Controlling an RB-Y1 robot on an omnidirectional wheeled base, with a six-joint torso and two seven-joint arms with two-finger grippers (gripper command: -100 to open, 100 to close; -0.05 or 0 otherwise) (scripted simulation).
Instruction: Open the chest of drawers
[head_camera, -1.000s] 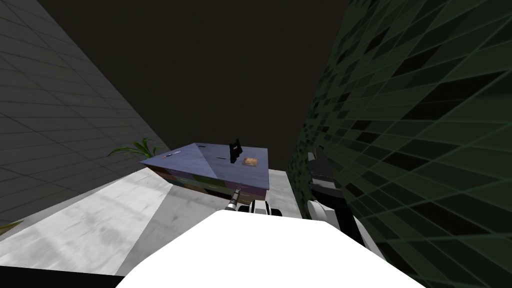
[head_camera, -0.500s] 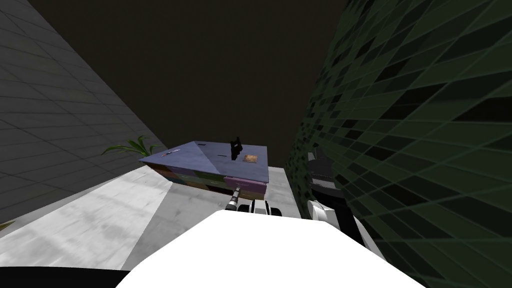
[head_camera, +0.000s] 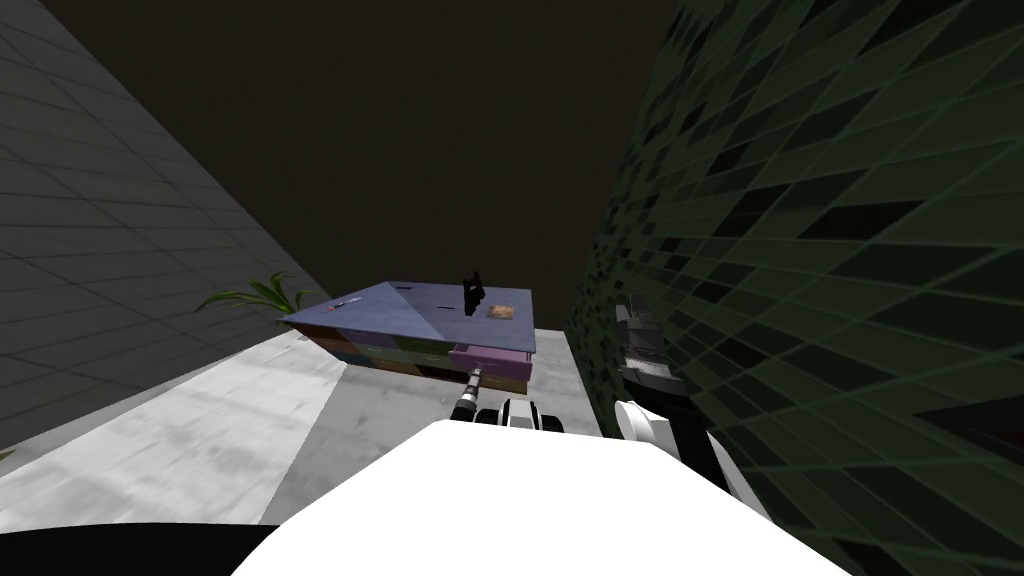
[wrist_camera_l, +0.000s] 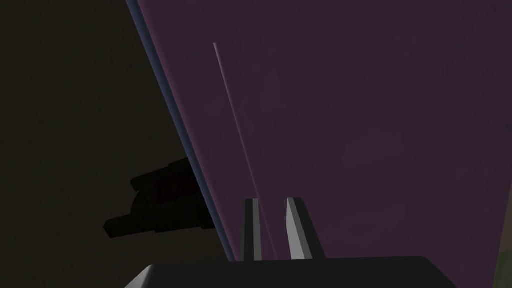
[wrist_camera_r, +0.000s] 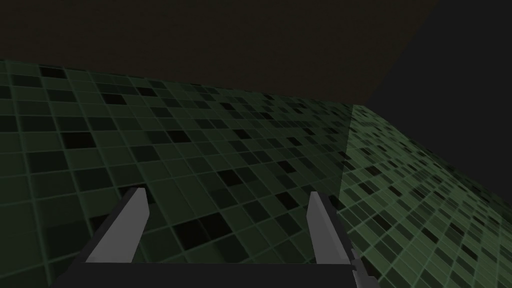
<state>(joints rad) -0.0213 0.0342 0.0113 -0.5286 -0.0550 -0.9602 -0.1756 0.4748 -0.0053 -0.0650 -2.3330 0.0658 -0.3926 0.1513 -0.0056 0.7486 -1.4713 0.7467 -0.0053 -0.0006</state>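
Chest (head_camera: 400, 315) ahead, plant (head_camera: 255, 295) beside it, dark object (head_camera: 471, 293) and brown item (head_camera: 500, 312) on top, purple drawer (head_camera: 495, 357) jutting out, contents hidden, left gripper (wrist_camera_l: 273, 202) pinching its thin handle (wrist_camera_l: 235, 125), right gripper (wrist_camera_r: 226, 192) spread beside tiled wall (head_camera: 800, 250)

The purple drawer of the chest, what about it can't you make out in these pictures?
- Inside of the purple drawer: head view, too small.
- Near end of the handle, between the fingers of the left gripper: left wrist view, hidden by the gripper's dark body.
- The dark object on the chest top: head view, too small to name.
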